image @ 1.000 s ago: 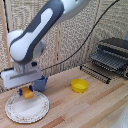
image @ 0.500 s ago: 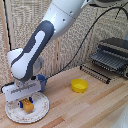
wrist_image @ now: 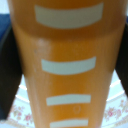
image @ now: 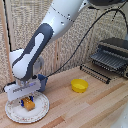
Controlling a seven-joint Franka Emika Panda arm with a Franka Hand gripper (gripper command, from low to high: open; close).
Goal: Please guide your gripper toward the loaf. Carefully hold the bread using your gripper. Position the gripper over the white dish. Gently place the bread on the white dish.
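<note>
The white dish [image: 39, 109] lies on the wooden table at the exterior view's left. Just above it hangs my gripper [image: 27, 101], its dark-blue fingers [image: 23, 102] shut on the orange-brown bread [image: 29, 104], which sits low over the plate's middle; I cannot tell if it touches the plate. In the wrist view the bread [wrist_image: 67, 65] fills the picture, orange with pale stripes, dark fingers [wrist_image: 10, 75] at its sides, and the dish's patterned rim [wrist_image: 117, 107] shows beneath.
A blue cup [image: 42, 80] stands right behind the gripper head. A small yellow bowl [image: 79, 85] sits mid-table. A black toaster oven [image: 112, 56] with its wire rack pulled out occupies the exterior view's right.
The arm has lowered the gripper and bread toward the white dish; the bread now sits closer to the plate surface than before.
</note>
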